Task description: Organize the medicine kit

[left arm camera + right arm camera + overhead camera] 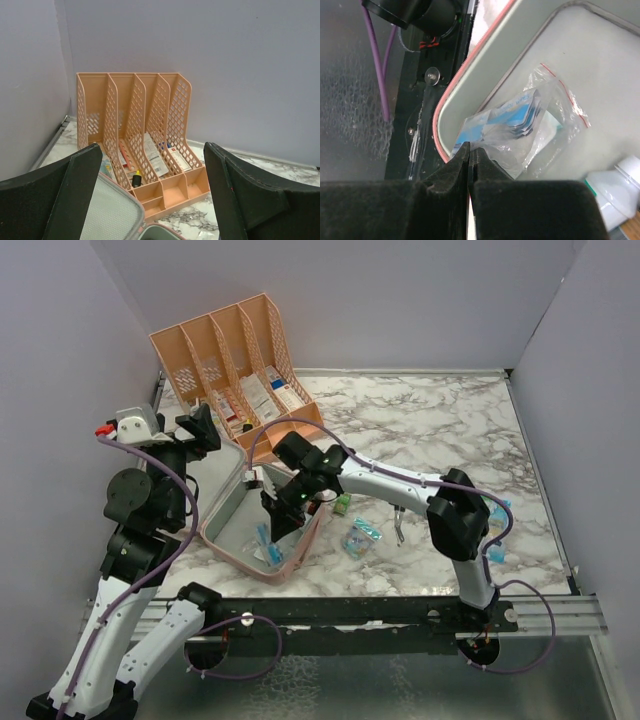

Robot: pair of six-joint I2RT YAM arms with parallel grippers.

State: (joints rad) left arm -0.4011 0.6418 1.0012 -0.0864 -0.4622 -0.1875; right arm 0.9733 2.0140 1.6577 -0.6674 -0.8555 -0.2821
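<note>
While left fingers [75, 200] gape, right fingers [440, 200] closed over medicine kit [230, 515]

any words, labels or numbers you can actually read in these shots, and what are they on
Nothing can be read in any view.
Boxes in the peach organizer: printed faces, too small to read.
Blue packets in the clear bag inside the medicine kit: print blurred.
White bottle: a green band shows, no legible words.
</note>
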